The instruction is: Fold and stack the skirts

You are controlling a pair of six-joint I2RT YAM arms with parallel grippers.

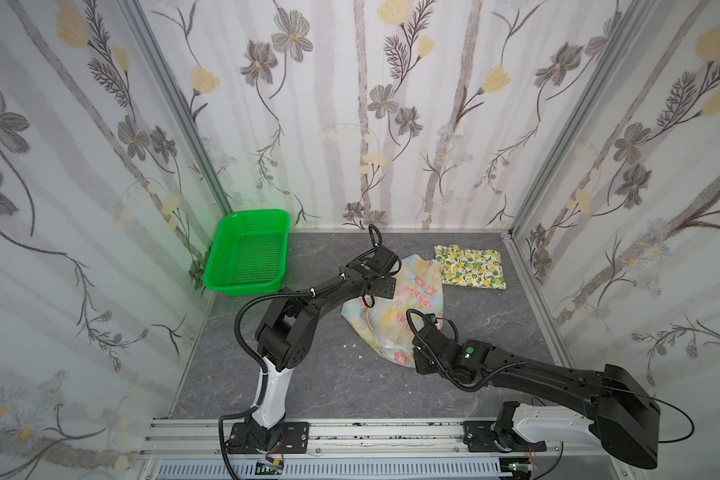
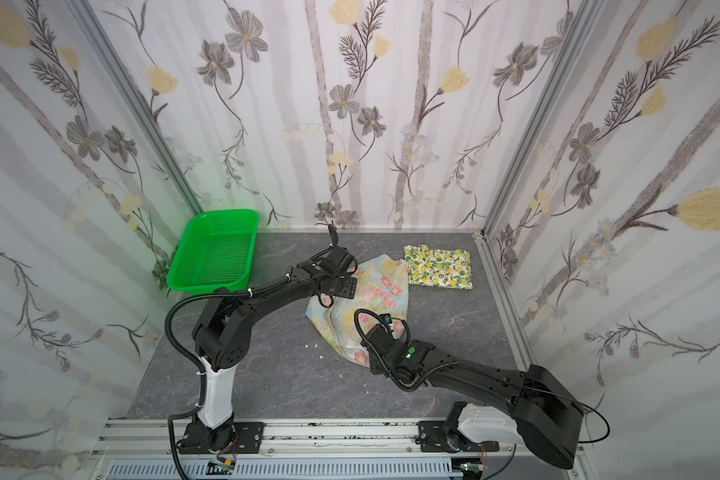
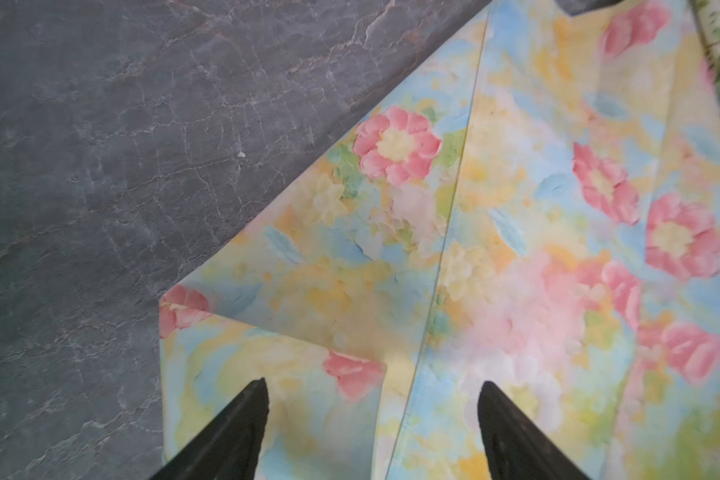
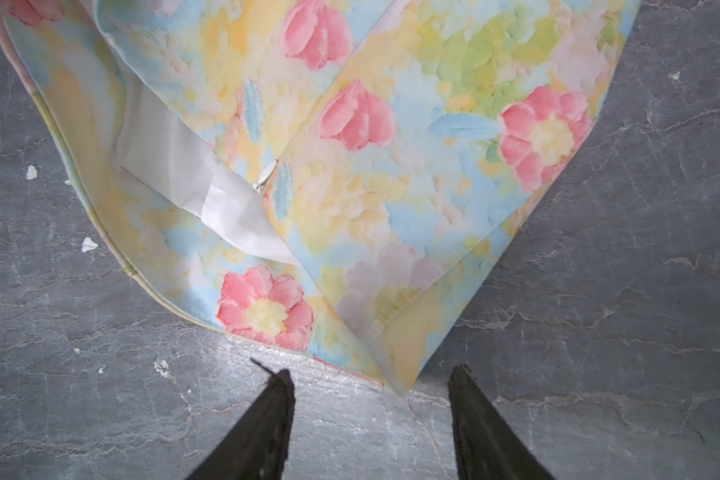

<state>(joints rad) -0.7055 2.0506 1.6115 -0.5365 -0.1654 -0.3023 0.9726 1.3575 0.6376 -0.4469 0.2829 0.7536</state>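
Both grippers stand open and empty at the pastel skirt [image 1: 393,316].
Your left gripper [image 3: 373,382] hovers over its left side; your right gripper [image 4: 373,370] sits just short of its near corner. The skirt runs far-to-near mid-table, with the folded lemon skirt [image 1: 470,266] just beside its far end.

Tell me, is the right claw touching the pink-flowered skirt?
Apart. In the right wrist view, bare table shows between the pink-flowered skirt corner and both fingertips of the open right claw. The corner points into the gap between them.
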